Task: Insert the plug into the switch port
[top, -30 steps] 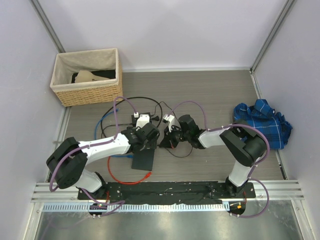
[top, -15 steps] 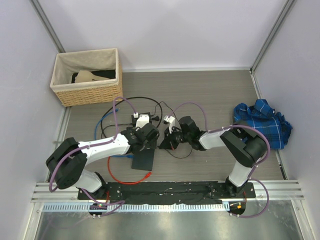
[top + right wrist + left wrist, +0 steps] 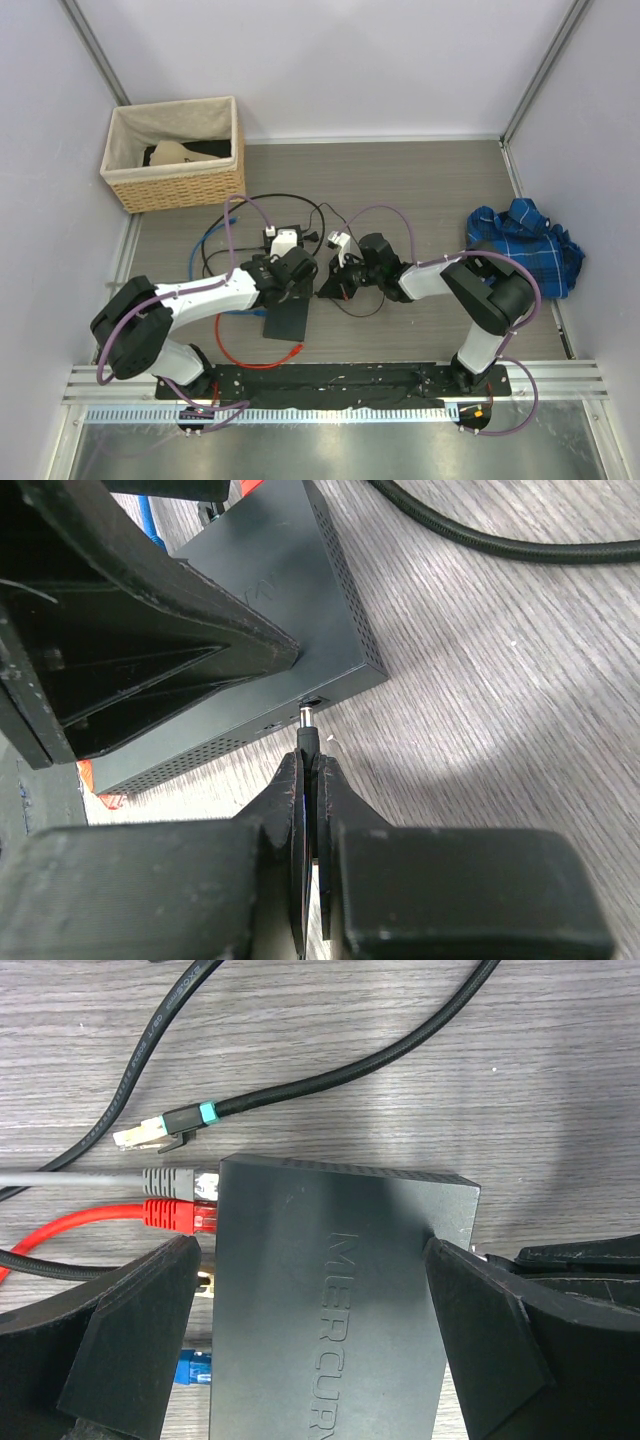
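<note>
A: Where is the switch (image 3: 288, 318), and what is different now?

B: It lies flat on the bench (image 3: 430, 190), a little toward 7 o'clock from the middle of the top view. It is in the same place as one second ago. The right arm (image 3: 425, 277) is now a small bit more toward 9 o'clock. So the plug (image 3: 308, 720) stands with its metal tip just at the port (image 3: 313, 702), in the switch's side wall that faces 2 o'clock. If the tip is already inside, I cannot tell.

A: And the jaws?

B: The right jaws are clenched on the plug, directly behind its tip. The left jaws are released and wide, one at each long side of the switch. I cannot tell if they touch it. On that side nothing changes.

A: What does it mean for the task?

B: I think the approach is almost finished. Only a short straight push into the port remains, and the switch must not slide away.

A: Please count.

B: One switch, one plug and one port that I can see. Two arms. In the left wrist view, four connectors sit against the switch's 9 o'clock edge: one grey connector (image 3: 170, 1178), one red connector (image 3: 175, 1213), one connector on a black cable, one blue connector (image 3: 195, 1370). One loose connector (image 3: 165, 1132) with a teal collar lies just beside, not inserted. Farther out are one basket (image 3: 175, 150) at 10 o'clock and one blue cloth (image 3: 525, 250) at 3 o'clock.
</note>
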Tool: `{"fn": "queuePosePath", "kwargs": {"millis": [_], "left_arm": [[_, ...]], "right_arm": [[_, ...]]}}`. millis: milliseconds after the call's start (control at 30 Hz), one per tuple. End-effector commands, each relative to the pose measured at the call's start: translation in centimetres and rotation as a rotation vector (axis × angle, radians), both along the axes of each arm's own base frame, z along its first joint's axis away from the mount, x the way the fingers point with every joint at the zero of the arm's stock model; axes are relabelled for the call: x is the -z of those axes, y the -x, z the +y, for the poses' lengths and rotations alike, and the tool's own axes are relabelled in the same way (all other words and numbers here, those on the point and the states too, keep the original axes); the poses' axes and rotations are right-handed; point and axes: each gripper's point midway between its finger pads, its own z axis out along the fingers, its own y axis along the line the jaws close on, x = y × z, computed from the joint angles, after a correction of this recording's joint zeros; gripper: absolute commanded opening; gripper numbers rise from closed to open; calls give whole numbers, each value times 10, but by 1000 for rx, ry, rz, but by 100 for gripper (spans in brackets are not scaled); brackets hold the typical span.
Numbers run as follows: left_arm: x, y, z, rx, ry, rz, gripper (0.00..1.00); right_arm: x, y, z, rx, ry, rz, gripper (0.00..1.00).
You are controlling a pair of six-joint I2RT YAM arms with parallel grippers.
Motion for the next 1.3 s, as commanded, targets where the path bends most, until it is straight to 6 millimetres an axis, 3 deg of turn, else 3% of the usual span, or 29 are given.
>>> {"fn": "queuePosePath", "kwargs": {"millis": [0, 533, 1267], "left_arm": [[16, 19, 20, 15, -76, 72, 100], [16, 20, 19, 21, -70, 73, 99], [17, 22, 22, 21, -68, 74, 100]], "right_arm": [[-23, -14, 12, 8, -60, -84, 1], [-12, -10, 15, -16, -44, -51, 1], [-26, -14, 11, 27, -73, -103, 1]]}}
